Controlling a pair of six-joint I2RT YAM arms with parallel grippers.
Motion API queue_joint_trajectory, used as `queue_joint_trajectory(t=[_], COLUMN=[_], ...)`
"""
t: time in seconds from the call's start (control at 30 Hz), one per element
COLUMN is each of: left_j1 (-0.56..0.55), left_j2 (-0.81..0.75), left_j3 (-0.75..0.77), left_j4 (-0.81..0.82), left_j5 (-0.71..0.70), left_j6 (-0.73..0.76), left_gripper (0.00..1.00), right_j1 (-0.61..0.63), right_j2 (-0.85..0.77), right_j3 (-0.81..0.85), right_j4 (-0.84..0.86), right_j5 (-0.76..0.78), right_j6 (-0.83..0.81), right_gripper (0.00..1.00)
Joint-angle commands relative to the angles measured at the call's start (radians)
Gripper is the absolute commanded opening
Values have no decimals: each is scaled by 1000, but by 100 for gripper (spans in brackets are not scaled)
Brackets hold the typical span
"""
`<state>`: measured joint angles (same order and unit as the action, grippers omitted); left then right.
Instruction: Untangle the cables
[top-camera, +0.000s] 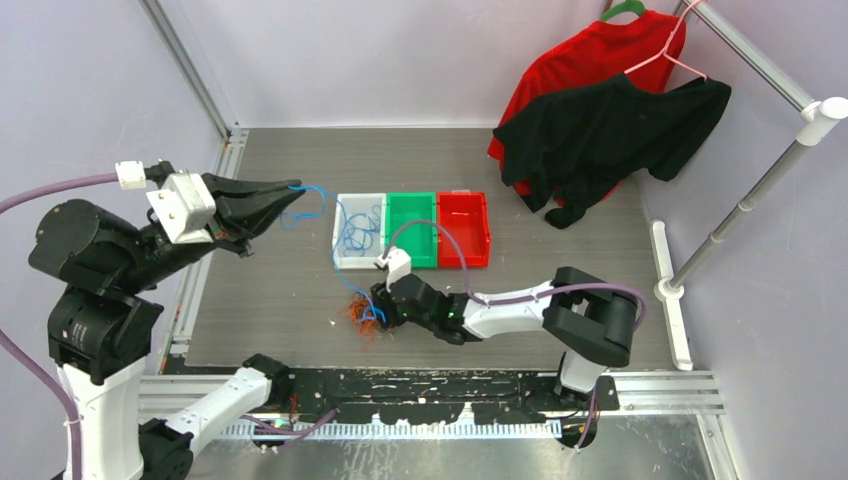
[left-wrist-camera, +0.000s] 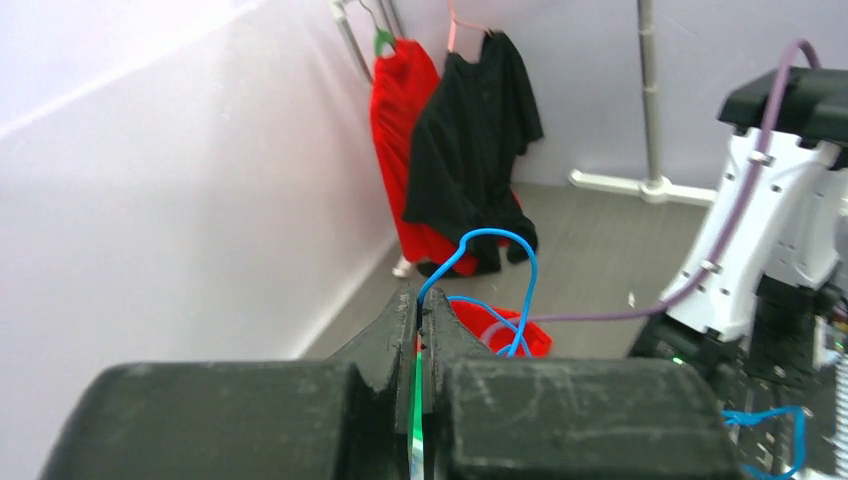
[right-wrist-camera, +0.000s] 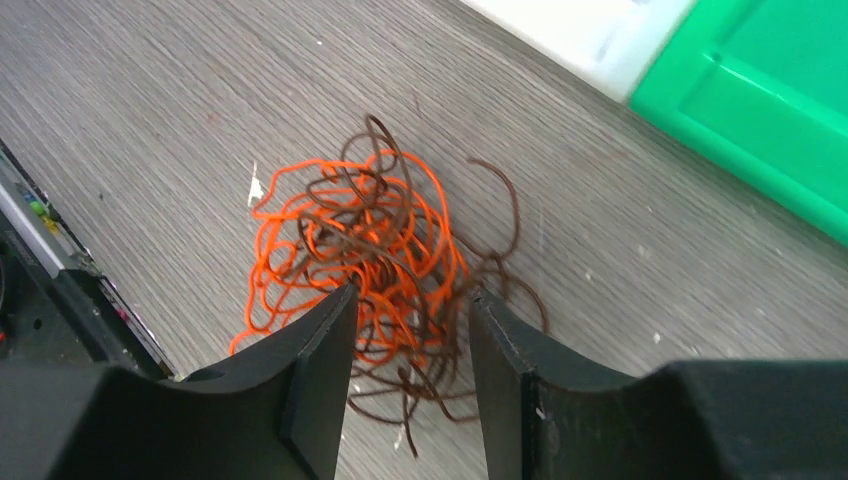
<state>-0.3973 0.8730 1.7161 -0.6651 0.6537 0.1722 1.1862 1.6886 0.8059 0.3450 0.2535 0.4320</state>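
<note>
My left gripper (top-camera: 292, 192) is shut on a blue cable (top-camera: 312, 203) and holds it raised left of the bins; the cable loops out from the fingertips in the left wrist view (left-wrist-camera: 500, 270). More blue cable (top-camera: 357, 230) lies in the white bin (top-camera: 342, 259) and trails down to the tangle. An orange and dark brown tangle of cables (right-wrist-camera: 375, 245) lies on the table in front of the bins, also seen from above (top-camera: 362, 315). My right gripper (right-wrist-camera: 410, 295) is open, low over the tangle, with wires between its fingers.
A green bin (top-camera: 412, 228) and a red bin (top-camera: 464, 228) stand right of the white one. A red shirt (top-camera: 590, 60) and a black shirt (top-camera: 610, 130) hang on a rack (top-camera: 760, 180) at the back right.
</note>
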Motion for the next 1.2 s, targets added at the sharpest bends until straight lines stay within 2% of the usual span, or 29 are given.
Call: queue_joint_trajectory(t=[0.0, 0.13, 0.33, 0.6, 1.0, 1.17], left_j1=[-2, -2, -2, -2, -2, -2], left_j2=[13, 32, 47, 86, 266, 337], left_j3=[30, 27, -53, -230, -369, -444], left_j4=[194, 225, 223, 249, 270, 304], left_j5=[-71, -91, -98, -167, -256, -301], left_j6=[7, 1, 24, 125, 274, 378], left_gripper=[0, 0, 0, 0, 0, 0], right_j1=[-2, -2, -2, -6, -21, -26], right_j2=[-121, -207, -389, -572, -585, -554], right_j3=[-71, -145, -161, -86, 9, 18], right_j4=[104, 94, -27, -187, -386, -420], right_j5=[71, 97, 101, 204, 472, 506], right_j6=[53, 72, 68, 22, 28, 39], right_gripper=[51, 50, 53, 70, 73, 72])
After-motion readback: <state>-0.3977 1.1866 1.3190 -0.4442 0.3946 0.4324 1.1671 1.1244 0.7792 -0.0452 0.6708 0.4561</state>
